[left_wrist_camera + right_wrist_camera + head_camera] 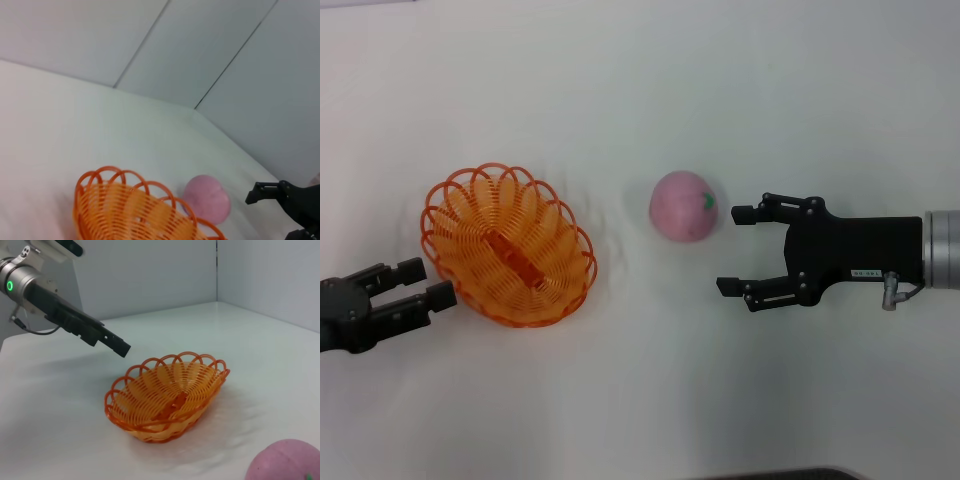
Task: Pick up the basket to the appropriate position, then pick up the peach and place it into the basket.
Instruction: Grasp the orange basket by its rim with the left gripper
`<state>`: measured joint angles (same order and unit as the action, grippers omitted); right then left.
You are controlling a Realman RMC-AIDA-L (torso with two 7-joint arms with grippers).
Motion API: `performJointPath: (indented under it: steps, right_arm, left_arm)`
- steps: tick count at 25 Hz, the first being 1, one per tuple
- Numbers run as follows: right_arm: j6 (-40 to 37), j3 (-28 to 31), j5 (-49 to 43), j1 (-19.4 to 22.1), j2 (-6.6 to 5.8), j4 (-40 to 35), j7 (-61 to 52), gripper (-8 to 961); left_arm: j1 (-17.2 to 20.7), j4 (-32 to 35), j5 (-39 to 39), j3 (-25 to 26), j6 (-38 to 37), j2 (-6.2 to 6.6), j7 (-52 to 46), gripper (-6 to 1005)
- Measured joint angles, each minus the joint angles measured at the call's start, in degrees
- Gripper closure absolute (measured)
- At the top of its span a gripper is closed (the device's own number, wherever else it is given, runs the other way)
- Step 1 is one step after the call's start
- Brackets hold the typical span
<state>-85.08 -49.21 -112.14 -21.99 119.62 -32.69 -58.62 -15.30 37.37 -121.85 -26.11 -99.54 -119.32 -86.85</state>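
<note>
Oval orange openwork wire basket (508, 246) is being left on the white table (640, 400), left of the round pink toy peach (685, 206). Left claw (432, 285), released, is being held just beside its rim; right claw (738, 250), spread wide, is being lined up near the peach for grasping.

Count on the white table (640, 400): one orange openwork basket (507, 245), one pink peach (685, 207). Pincers present: two, one left pincer (420, 285), one right pincer (738, 250).
</note>
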Motion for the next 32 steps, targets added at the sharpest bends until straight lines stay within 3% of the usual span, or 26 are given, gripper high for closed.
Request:
performJointPath:
  steps: [7, 14, 22, 32]
  right_arm:
    - [0.4, -0.2, 0.0, -0.3, 0.00, 0.0, -0.2, 2]
    - [0.9, -0.3, -0.4, -0.6, 0.00, 0.0, -0.6, 3]
    - [1.2, -0.3, -0.8, -1.1, 0.00, -0.2, -1.3, 4]
    - [1.3, -0.3, -1.0, -1.5, 0.00, -0.5, -2.1, 5]
  left_arm:
    - [-3.1, 2.0, -5.3, -0.8, 2.7, 1.29, -10.2, 189]
    - [-5.9, 10.9, -11.2, -1.0, 2.8, 0.01, -18.8, 189]
    - [-8.6, 17.9, -14.2, -2.7, 2.5, -0.04, -26.4, 188]
    - [-14.7, 25.8, -20.6, -10.0, 3.0, -0.38, -33.6, 188]
